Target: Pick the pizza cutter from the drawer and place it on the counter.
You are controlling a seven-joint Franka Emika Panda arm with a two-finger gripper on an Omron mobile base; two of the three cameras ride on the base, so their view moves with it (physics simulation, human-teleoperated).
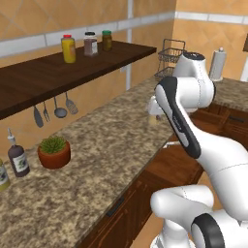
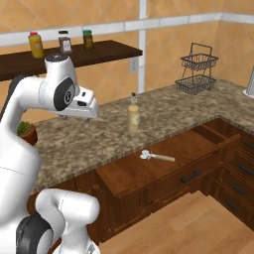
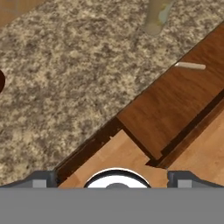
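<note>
I find the small pizza cutter (image 2: 156,157), with its silvery-white wheel and slim pale tan wooden handle, lying flat on the floor of the wide reddish-brown wooden drawer (image 2: 163,171), which stands pulled out below the brown-and-beige speckled granite table (image 2: 99,131). My two-finger gripper (image 3: 113,177) hangs high above the table edge with its jaws spread wide and nothing between them. I judge the cutter light and rigid. The metal wheel looks smooth and likely slippery, so I would take hold across the matte wooden handle near its middle. The drawer floor is polished flat wood; the table is mottled stone with a thick edge. A pale yellowish bottle (image 2: 133,115) stands upright on the table just behind the drawer.
</note>
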